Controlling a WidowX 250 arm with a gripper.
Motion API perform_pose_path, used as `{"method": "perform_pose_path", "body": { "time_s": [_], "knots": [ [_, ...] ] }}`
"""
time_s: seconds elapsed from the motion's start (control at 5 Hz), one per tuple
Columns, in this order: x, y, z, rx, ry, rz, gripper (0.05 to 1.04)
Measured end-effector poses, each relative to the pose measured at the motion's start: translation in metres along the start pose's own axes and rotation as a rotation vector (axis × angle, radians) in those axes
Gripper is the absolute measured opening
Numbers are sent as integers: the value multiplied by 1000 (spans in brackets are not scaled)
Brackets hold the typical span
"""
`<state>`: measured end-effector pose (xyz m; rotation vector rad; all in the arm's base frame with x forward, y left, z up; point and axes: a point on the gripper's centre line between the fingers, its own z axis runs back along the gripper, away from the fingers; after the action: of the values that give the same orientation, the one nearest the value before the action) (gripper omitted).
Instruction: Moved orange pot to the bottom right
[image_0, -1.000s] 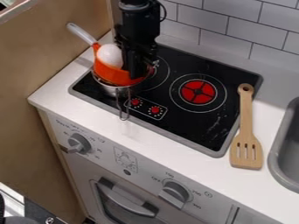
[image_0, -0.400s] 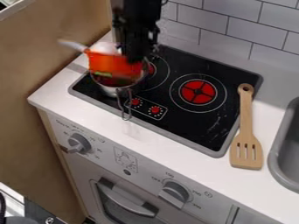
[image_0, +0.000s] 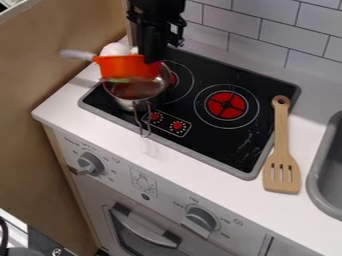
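At the upper left of the camera view, the gripper (image_0: 153, 57) is shut on the right rim of the orange pot (image_0: 122, 67). The pot hangs above the back part of a silver metal pot (image_0: 138, 91), with its pale handle pointing left. A white egg-like object (image_0: 115, 49) shows at the orange pot's top. The metal pot stands on the left side of the stove (image_0: 200, 140), its wire handle toward the front edge.
A wooden slotted spatula (image_0: 282, 170) lies along the stove's right edge. Beyond it is the grey rim of a sink (image_0: 320, 165). A tiled wall (image_0: 267, 30) runs behind, and a brown panel (image_0: 47, 65) borders the counter (image_0: 160, 165) on the left.
The gripper and the orange pot have risen off the metal pot and shifted slightly left and back. More of the metal pot's inside shows now, and the orange pot sits more level.
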<state>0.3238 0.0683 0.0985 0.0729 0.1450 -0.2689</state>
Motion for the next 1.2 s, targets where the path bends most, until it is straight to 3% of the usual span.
{"method": "perform_pose_path", "body": {
  "time_s": [0.6, 0.8, 1.2],
  "knots": [
    [10, -51, 46, 49, 49, 162, 54],
    [14, -75, 51, 52, 53, 226, 54],
    [45, -117, 24, 50, -77, 355, 54]
  ]
}}
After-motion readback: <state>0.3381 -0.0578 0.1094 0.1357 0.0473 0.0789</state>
